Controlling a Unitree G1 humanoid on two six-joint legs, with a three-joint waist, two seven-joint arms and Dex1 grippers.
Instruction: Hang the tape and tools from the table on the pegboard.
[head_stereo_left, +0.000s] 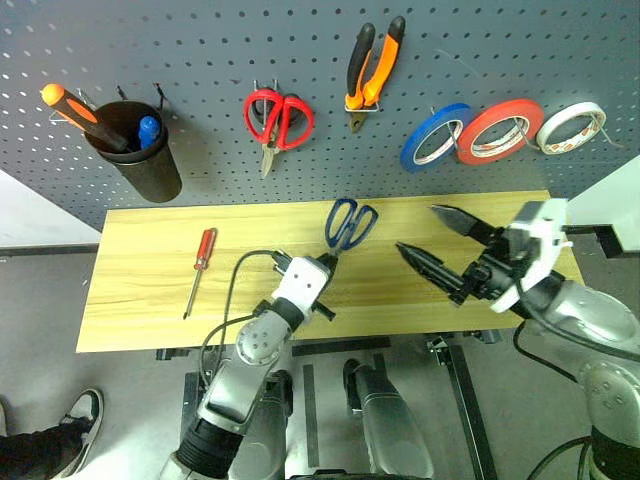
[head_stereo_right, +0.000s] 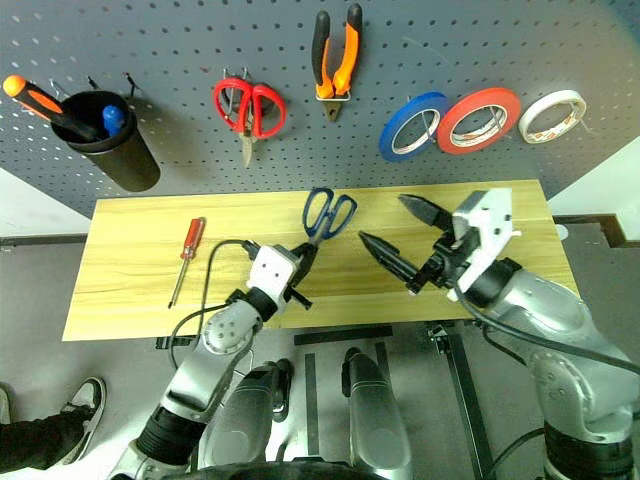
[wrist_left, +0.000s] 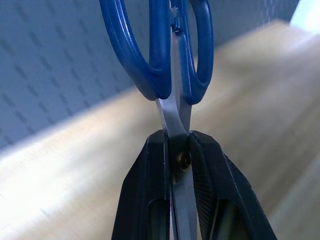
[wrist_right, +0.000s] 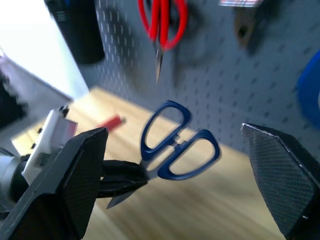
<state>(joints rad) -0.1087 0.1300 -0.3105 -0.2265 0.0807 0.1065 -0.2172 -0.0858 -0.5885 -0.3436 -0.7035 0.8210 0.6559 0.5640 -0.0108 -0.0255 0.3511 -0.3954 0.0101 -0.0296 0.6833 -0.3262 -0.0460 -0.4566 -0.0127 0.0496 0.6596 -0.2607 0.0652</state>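
My left gripper is shut on the steel blades of the scissors, near the pivot. Their dark blue handle loops point toward the pegboard, and the scissors hang above the table. To their right my right gripper is open wide, and in the right wrist view the scissors show between its fingers without touching them. The red tape and the orange-and-black pliers hang on the pegboard. A slim red-handled tool lies on the left part of the table.
On the pegboard hang red-handled scissors, a blue roll, a white roll and a black cup holding an orange-handled screwdriver. A person's shoe is on the floor at lower left.
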